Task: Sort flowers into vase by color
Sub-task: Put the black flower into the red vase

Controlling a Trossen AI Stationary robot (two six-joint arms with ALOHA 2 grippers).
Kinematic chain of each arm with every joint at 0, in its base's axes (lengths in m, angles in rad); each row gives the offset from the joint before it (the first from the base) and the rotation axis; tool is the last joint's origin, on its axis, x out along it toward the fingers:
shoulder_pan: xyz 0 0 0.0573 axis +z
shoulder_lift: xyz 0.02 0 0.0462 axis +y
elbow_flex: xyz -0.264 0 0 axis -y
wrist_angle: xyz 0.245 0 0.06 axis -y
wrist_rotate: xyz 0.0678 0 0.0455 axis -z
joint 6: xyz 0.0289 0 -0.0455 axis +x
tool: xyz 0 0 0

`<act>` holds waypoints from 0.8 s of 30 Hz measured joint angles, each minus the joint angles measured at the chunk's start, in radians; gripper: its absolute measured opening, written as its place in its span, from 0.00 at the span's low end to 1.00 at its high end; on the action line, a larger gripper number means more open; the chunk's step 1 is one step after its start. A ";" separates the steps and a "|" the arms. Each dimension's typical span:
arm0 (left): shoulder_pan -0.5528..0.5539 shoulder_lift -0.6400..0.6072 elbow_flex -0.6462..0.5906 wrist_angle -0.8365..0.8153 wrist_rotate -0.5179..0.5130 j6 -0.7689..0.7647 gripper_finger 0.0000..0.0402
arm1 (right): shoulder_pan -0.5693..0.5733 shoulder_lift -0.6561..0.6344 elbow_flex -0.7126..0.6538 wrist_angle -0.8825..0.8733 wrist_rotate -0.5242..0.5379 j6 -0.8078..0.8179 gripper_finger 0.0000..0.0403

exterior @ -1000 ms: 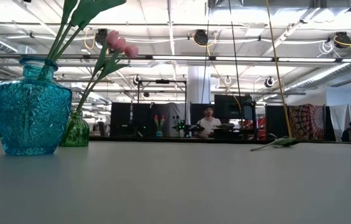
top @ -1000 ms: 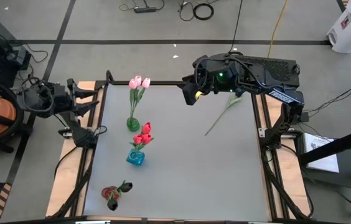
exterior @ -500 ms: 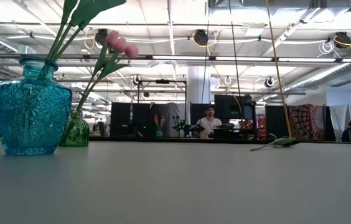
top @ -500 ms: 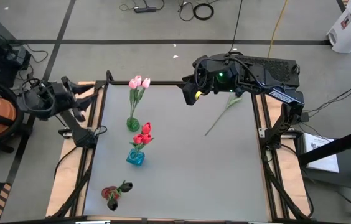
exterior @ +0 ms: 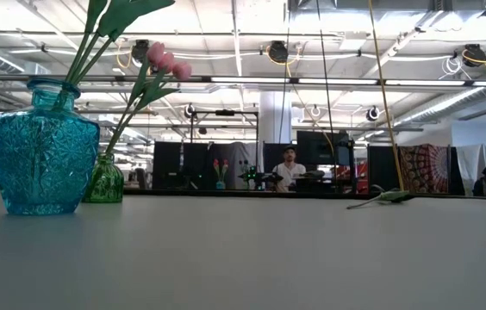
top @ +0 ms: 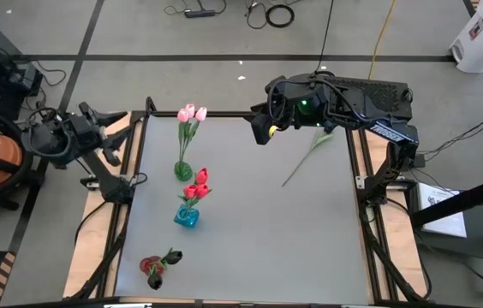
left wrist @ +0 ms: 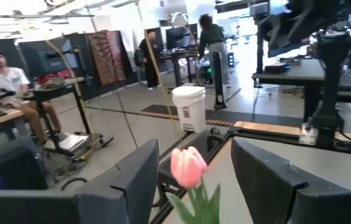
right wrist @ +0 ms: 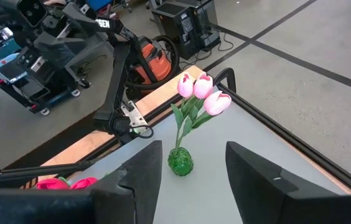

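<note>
Three pink tulips (top: 192, 112) stand in a small green vase (top: 182, 171), also in the right wrist view (right wrist: 180, 160). Red tulips (top: 199, 178) stand in a blue vase (top: 187, 216). Dark tulips (top: 169, 256) stand in a dark red vase (top: 153, 270). One loose flower (top: 308, 154) lies flat on the table's right far part, with its head hidden under the right arm. My right gripper (top: 263, 128) hangs open above the far edge. My left gripper (top: 122, 127) is open at the table's left far corner, and a pink tulip head (left wrist: 188, 167) shows between its fingers, farther off.
In the low view the blue vase (exterior: 45, 155) and green vase (exterior: 103, 179) stand at the left, and the loose flower (exterior: 381, 198) lies far right. The table's grey middle and near right (top: 293, 239) are bare. People sit and stand in the room beyond.
My left gripper has swung a little toward the far side. The flowers, the vases and my right arm have kept still.
</note>
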 joint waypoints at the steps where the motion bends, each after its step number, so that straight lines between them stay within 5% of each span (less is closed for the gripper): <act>1: 0.000 0.005 0.000 -0.001 0.006 -0.001 0.52 | 0.000 0.000 0.000 0.000 0.000 0.000 0.42; 13: 0.000 0.080 0.000 -0.043 0.015 -0.061 0.52 | 0.000 0.000 0.000 0.000 0.000 0.000 0.42; 18: 0.000 0.128 0.000 -0.043 0.157 -0.148 0.52 | 0.000 0.000 0.000 0.000 0.000 0.000 0.42; 24: 0.000 0.213 0.000 -0.042 0.172 -0.243 0.52 | 0.000 0.000 0.000 0.000 0.000 0.000 0.42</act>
